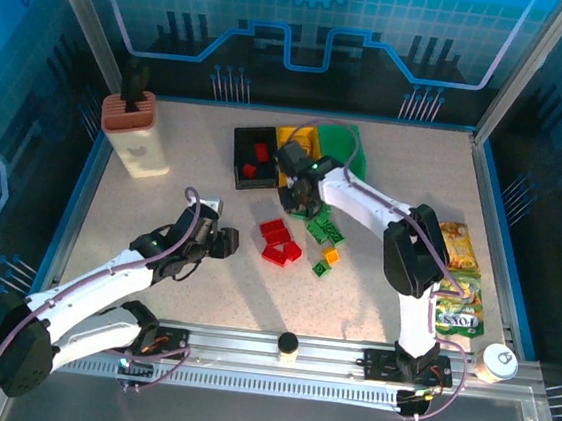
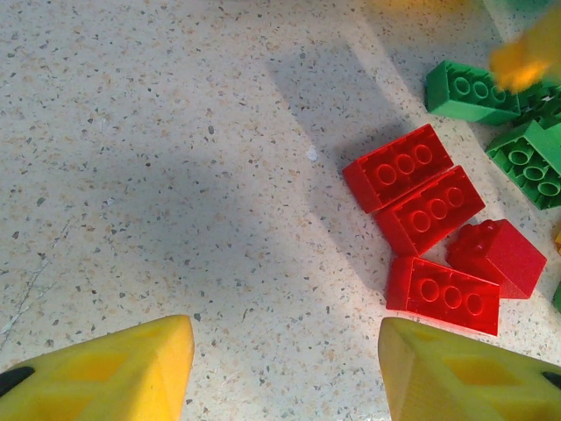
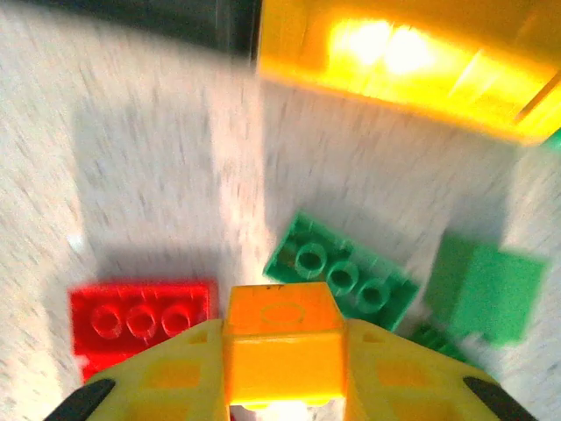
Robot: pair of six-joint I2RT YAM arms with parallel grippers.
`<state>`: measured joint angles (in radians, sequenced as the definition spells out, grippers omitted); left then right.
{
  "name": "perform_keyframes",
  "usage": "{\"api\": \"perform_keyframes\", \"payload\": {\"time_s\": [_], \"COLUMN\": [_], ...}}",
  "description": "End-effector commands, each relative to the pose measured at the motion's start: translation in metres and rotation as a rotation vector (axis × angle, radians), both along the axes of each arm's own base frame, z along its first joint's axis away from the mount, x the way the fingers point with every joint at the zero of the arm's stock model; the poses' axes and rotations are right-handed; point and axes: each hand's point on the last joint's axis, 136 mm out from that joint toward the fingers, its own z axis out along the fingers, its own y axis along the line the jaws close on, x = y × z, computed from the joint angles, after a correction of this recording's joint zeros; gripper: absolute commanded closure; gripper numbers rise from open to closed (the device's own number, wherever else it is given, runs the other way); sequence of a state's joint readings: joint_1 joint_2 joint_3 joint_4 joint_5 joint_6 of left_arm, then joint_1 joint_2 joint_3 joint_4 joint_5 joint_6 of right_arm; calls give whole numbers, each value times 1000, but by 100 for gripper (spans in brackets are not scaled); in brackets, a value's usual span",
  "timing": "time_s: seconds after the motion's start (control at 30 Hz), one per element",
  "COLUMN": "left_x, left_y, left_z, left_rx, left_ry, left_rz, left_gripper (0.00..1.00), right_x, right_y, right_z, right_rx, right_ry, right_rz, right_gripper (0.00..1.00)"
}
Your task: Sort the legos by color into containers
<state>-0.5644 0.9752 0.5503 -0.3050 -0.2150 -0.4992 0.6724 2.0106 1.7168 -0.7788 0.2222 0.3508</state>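
Right jaws: pinched on a yellow brick (image 3: 282, 351); above a green brick (image 3: 342, 276) and a red brick (image 3: 140, 320) lying on the worktop (image 3: 158, 175); yellow bin (image 3: 394, 61) just beyond.
Left jaws: spread, holding nothing; over bare worktop; four red legos (image 2: 429, 237) just ahead, to the right.
Bins: black bin (image 1: 238, 156), yellow bin and green bin (image 1: 359, 161) stood side by side at the back of the worktop; red pieces (image 1: 256, 160) lay in the black one.

White arm links (image 1: 87, 291), black joints (image 1: 412, 254); purplish cables (image 1: 189, 219); yellow pincer fingers (image 2: 105, 373).
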Motion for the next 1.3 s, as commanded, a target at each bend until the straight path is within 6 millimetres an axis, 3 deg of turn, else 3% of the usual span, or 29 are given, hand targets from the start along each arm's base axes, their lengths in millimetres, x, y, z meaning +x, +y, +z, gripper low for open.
{"api": "perform_keyframes", "payload": {"time_s": [0.0,0.17,0.3,0.33,0.37,0.4,0.5,0.6,0.8,1.0,1.27], "left_x": [-1,-3,-5,-5,-4,-4,-4,-4,-1,4,10], "left_y": [-3,-1,-1,-1,-1,-1,-5,-9,-26,-47,-67], "left_z": [9,12,14,15,16,17,20,19,12,4,-8], "left_rx": [-17,-23,-27,-28,-26,-24,-14,2,-1,-4,20], "left_ry": [-16,-20,-25,-26,-28,-30,-31,-25,-2,38,66], "left_rz": [-10,-3,-4,-3,-6,-8,-26,-50,-104,-172,-214], "left_gripper": [41,41,41,41,41,41,41,38,34,30,29], "right_x": [34,72,101,106,111,113,110,98,59,11,-61], "right_y": [-7,-8,-11,-10,-10,-10,-9,-11,-26,-54,-80], "right_z": [15,18,17,11,12,17,42,64,72,48,-4], "right_rx": [27,11,10,11,11,12,17,46,75,48,60], "right_ry": [-7,-26,-67,-61,-64,-71,-122,-167,-164,-110,30], "right_rz": [-6,-28,-62,-66,-75,-83,-88,-81,-52,-40,-73], "right_gripper": [74,74,68,61,42,33,27,25,27,27,34]}}
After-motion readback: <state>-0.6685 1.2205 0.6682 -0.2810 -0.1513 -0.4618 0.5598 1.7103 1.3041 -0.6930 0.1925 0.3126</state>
